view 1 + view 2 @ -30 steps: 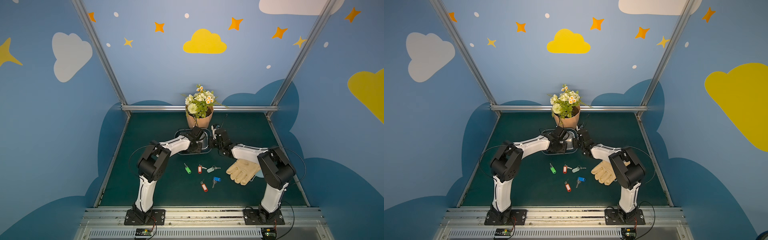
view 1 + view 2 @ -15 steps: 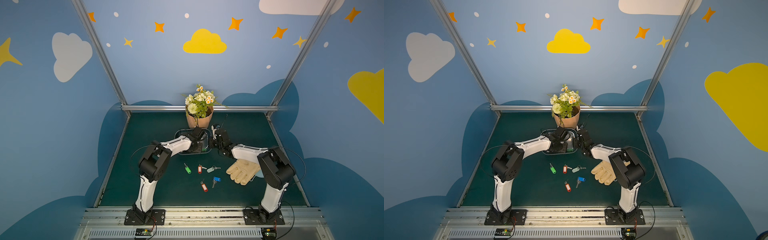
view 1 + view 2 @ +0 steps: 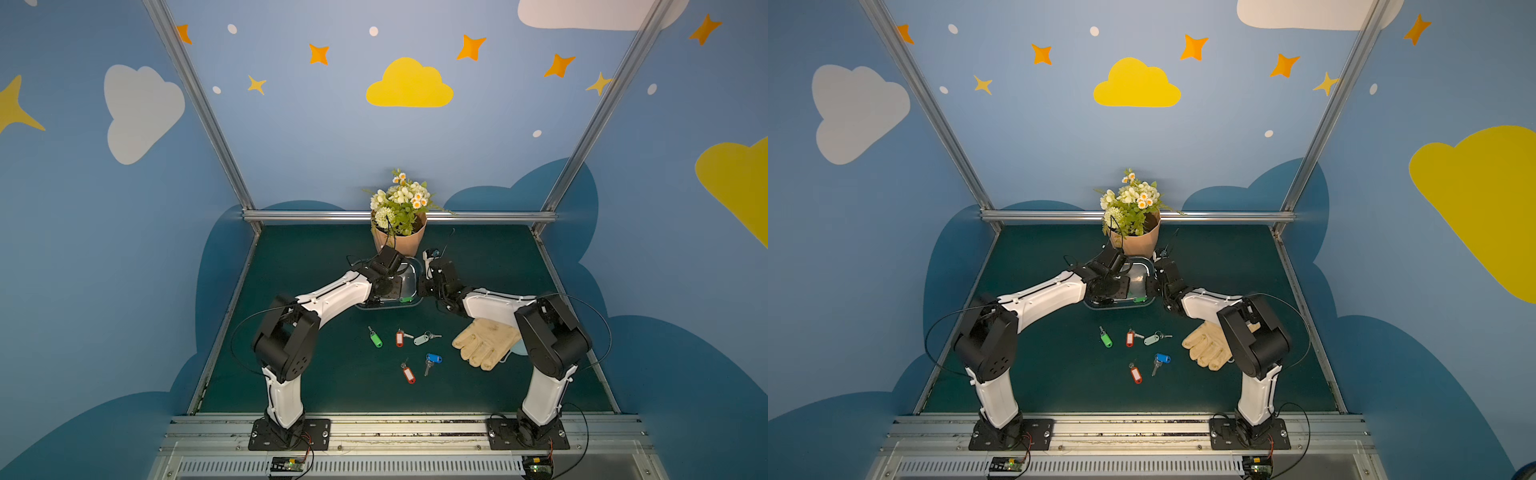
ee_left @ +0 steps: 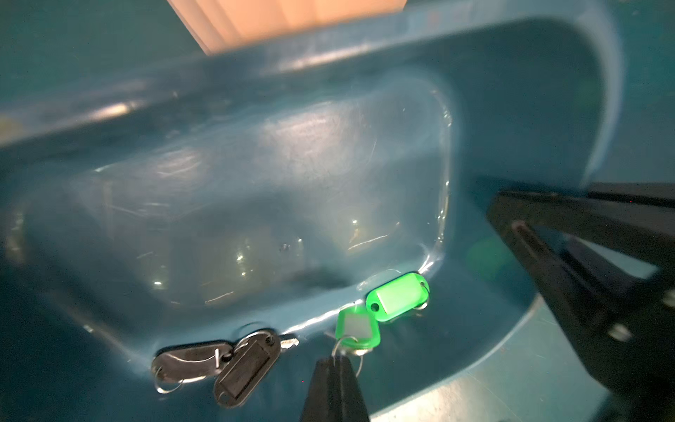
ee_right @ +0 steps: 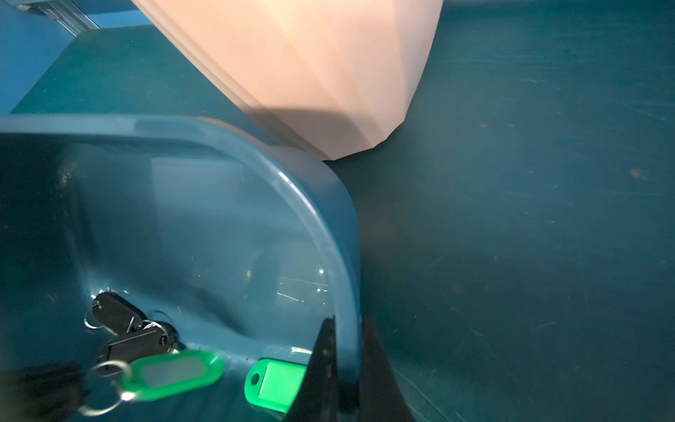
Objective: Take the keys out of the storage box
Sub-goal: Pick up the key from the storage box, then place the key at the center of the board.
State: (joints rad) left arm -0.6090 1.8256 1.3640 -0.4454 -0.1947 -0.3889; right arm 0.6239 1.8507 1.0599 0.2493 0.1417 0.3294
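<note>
In both top views the storage box (image 3: pixel 410 275) (image 3: pixel 1140 274) sits on the dark green bench (image 3: pixel 316 374), just in front of the peach flower pot (image 3: pixel 401 246). The left arm (image 3: pixel 332 296) and right arm (image 3: pixel 494 302) reach over it from either side and hide most of its contents. Five keys lie out on the bench, nearer the robot: a green-tagged key (image 3: pixel 376 338), a red-tagged key (image 3: pixel 400 337), a grey-tagged key (image 3: pixel 421 339), a blue-tagged key (image 3: pixel 433 358) and a second red-tagged key (image 3: pixel 408 375). A tan glove (image 3: pixel 484 343) lies beside them. The tags are too small to read.

In the left wrist view the box holds two black-tagged keys (image 4: pixel 219 365) lying against each other, and a loose green key (image 4: pixel 398 296) by the wall. The left fingers (image 4: pixel 330 387) are pressed together tip to tip on the ring of the held green key (image 4: pixel 358 329). The label windows are too blurred to read.

In the right wrist view the right fingers (image 5: pixel 323 365) are almost closed and pinch the box wall, one inside and one outside. The same four tagged keys lie in the box. The flower pot stands just beside its far corner.
</note>
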